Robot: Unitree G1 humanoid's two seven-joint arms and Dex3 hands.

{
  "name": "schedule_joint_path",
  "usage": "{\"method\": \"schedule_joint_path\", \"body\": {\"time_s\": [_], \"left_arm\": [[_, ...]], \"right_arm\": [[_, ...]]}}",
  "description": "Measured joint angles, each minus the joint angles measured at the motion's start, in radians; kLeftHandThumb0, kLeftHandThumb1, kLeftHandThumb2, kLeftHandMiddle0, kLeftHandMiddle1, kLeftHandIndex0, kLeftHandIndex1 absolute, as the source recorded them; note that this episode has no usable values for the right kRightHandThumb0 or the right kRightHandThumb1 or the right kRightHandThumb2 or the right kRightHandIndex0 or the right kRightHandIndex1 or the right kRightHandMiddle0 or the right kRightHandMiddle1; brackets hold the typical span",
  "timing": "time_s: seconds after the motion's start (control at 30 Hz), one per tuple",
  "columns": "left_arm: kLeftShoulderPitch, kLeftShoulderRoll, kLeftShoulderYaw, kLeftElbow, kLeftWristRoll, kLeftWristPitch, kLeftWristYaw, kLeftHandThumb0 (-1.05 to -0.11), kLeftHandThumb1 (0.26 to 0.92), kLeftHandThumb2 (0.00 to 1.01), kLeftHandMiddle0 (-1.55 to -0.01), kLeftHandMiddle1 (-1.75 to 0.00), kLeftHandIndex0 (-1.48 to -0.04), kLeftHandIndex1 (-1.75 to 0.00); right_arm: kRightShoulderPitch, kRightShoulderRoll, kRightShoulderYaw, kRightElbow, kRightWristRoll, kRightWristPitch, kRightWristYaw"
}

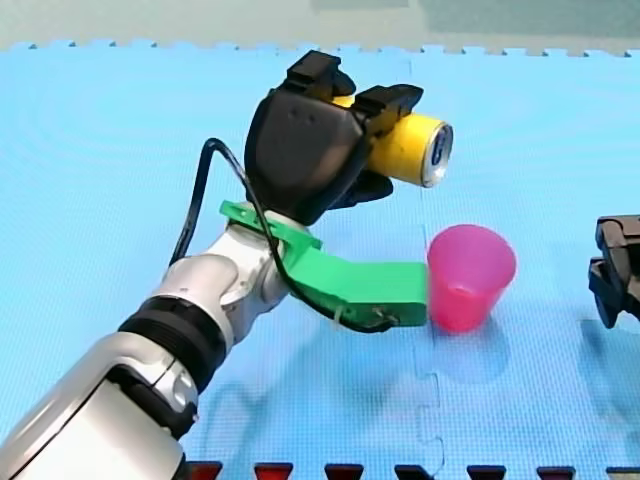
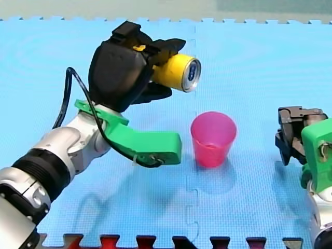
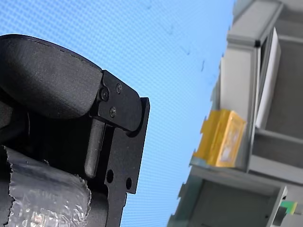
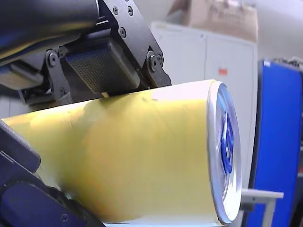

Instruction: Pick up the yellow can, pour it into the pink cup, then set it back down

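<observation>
Fingers (image 1: 385, 105) of the left hand (image 1: 305, 150) are wrapped around the yellow can (image 1: 410, 148), clamping it across the body nearer its base. The second wrist view shows a ribbed finger pad pressed on the can's side. The can is held in the air, tipped almost onto its side, with its silver top end facing the pink cup (image 1: 470, 275) from above and a little to the left. No liquid can be seen leaving it.

The cup stands upright on the blue foam mat (image 1: 120, 150), touching neither hand. The right hand (image 2: 291, 137) sits low at the right edge, well apart from the cup.

A can like this is likely light, thin-walled and slick — it would dent under a hard squeeze and slide under a weak one. A firm hold around mid-body seems best, leaving the top end free. The cup looks light too, so a nudge could tip it.
</observation>
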Motion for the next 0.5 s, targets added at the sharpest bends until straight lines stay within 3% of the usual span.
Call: {"method": "schedule_joint_path", "body": {"time_s": [0.03, 0.07, 0.13, 0.23, 0.5], "left_arm": [[-0.003, -0.001, -0.005, 0.004, 0.007, 0.006, 0.008, -0.341, 0.849, 0.0, -0.81, -1.74, -1.1, -0.71], [-0.006, -0.002, -0.01, 0.009, 0.011, 0.013, 0.016, -0.335, 0.851, 0.0, -0.81, -1.75, -0.88, -1.12], [-0.011, -0.004, -0.02, 0.017, 0.019, 0.022, 0.03, -0.328, 0.858, 0.0, -0.82, -1.75, -0.66, -1.53], [-0.019, -0.009, -0.033, 0.031, 0.024, 0.033, 0.047, -0.325, 0.862, 0.0, -0.82, -1.75, -0.58, -1.68], [-0.034, -0.024, -0.064, 0.062, 0.039, 0.059, 0.062, -0.331, 0.868, 0.0, -0.82, -1.75, -0.56, -1.71]], "right_arm": [[0.0, 0.0, 0.0, 0.0, -0.001, 0.0, -0.001], [0.0, 0.0, 0.001, 0.0, -0.001, 0.0, -0.002], [0.0, 0.0, 0.002, 0.0, -0.002, -0.001, -0.003], [0.001, 0.001, 0.003, 0.0, -0.004, -0.006, -0.007], [0.001, 0.001, 0.005, 0.004, -0.008, -0.016, -0.015]]}}
